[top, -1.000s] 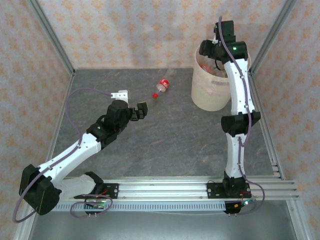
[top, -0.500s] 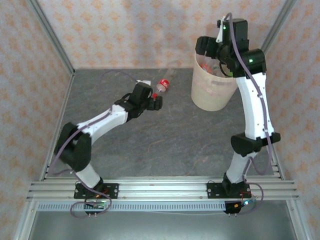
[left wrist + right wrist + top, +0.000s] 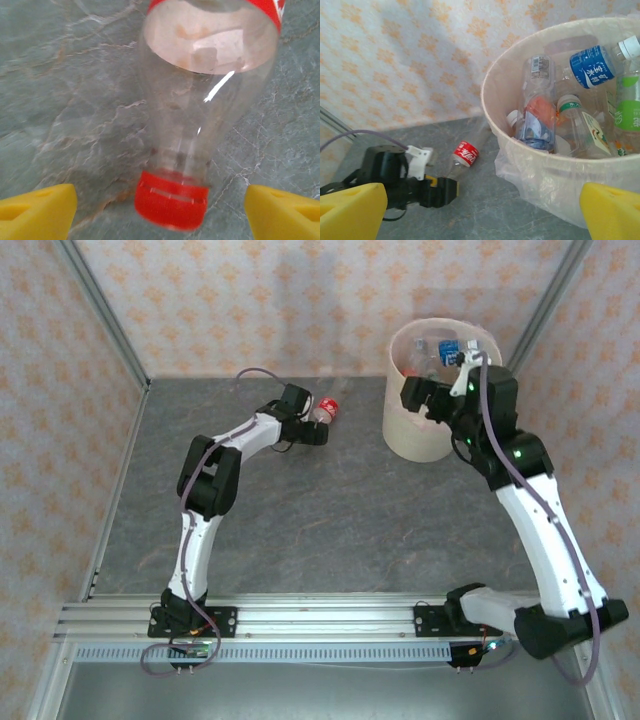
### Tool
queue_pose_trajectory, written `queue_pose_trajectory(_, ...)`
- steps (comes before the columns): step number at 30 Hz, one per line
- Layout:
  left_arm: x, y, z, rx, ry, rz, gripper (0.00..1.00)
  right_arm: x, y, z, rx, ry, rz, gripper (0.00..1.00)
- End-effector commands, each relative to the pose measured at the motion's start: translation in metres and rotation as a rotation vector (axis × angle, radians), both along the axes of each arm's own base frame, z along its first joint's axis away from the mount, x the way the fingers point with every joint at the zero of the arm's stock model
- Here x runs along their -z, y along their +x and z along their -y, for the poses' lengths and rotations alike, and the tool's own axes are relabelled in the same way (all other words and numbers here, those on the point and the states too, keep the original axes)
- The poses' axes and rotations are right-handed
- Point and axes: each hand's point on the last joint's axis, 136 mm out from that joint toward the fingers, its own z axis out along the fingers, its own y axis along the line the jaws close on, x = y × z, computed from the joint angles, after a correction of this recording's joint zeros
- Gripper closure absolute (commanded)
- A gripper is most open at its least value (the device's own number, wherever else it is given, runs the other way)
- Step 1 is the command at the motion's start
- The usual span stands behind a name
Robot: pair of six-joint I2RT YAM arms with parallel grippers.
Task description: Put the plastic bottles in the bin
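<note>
Presently one plastic bottle (image 3: 207,100), clear w/ a red label, is seen lying on its side on the grey table (image 3: 330,530), left of the bin (image 3: 412,440) and apart from it. Its red cap (image 3: 171,207) is pointed at the left gripper (image 3: 314,428), whose jaws are spread to either side of the cap, apparently w/o contact. The right gripper (image 3: 481,212) is held close to the bin, jaws spread wide, nothing gripped. Several other bottles (image 3: 592,65) are piled inside the bin, incl. blue- and green-labelled ones.
</note>
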Motion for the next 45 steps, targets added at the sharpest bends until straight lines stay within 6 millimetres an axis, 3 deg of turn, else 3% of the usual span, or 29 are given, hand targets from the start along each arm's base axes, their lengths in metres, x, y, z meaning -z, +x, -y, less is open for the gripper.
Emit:
queue_pose_trajectory(1,-0.004,-0.005,0.023,0.120,-0.061,-0.037,0.17,-0.020,-0.001,-0.004,-0.018,0.070,0.116,0.01)
queue_pose_trajectory(11,0.013,0.003,0.027,0.133,-0.058,-0.051,0.31,-0.008,-0.007,0.000,-0.015,0.035,0.083,0.01)
queue_pose_trajectory(17,0.007,0.006,0.024,0.116,-0.047,-0.030,0.53,-0.006,-0.010,0.001,-0.013,0.031,0.082,0.01)
queue_pose_trajectory(23,-0.010,-0.005,0.018,0.115,-0.037,-0.006,0.76,0.004,-0.011,-0.008,-0.061,0.050,0.072,0.01)
queue_pose_trajectory(28,-0.046,-0.027,0.020,0.123,-0.084,0.060,1.00,0.009,-0.012,-0.036,-0.194,0.172,0.070,0.01)
queue_pose_trajectory(33,-0.096,-0.069,0.032,0.150,-0.138,0.155,1.00,0.024,-0.010,-0.072,-0.341,0.321,0.027,0.01)
queue_pose_trajectory(41,-0.189,-0.155,0.062,0.219,-0.338,0.336,1.00,0.042,0.009,-0.069,-0.216,0.453,0.005,0.01)
queue_pose_trajectory(45,-0.225,-0.194,0.068,0.334,-0.452,0.389,1.00,0.031,0.005,-0.090,-0.334,0.532,-0.001,0.01)
